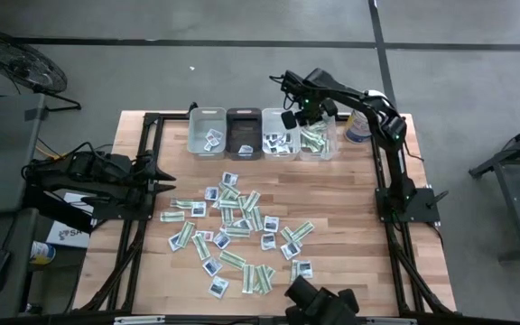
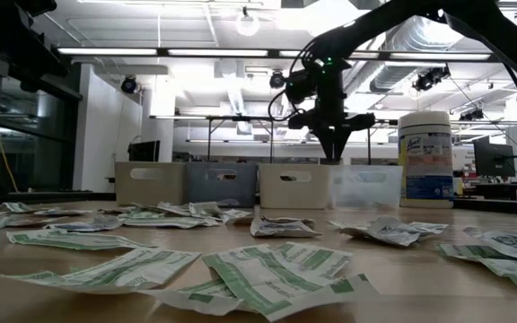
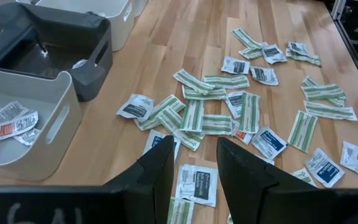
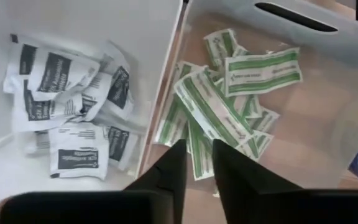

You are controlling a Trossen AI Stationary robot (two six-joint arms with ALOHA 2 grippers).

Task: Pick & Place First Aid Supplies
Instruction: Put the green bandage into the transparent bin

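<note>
On the wooden surface [image 1: 350,194] the packets [image 1: 233,226] lie scattered before the bins [image 1: 262,133], light and floppy, so we'd pinch an edge; the right gripper [image 4: 196,163] hangs slightly parted and empty over the clear bin [image 4: 303,112], and the left gripper [image 3: 194,165] waits part-open.

Green-and-white strips [image 4: 263,71], dark-blue-marked white packets [image 4: 58,74]

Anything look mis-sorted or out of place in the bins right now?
Nothing stands out. In the right wrist view the clear bin holds only green-and-white strips, and the white bin beside it holds only white packets with dark marks. The right gripper hovers above the clear bin, holding nothing. Loose packets on the table are unsorted supplies.
</note>
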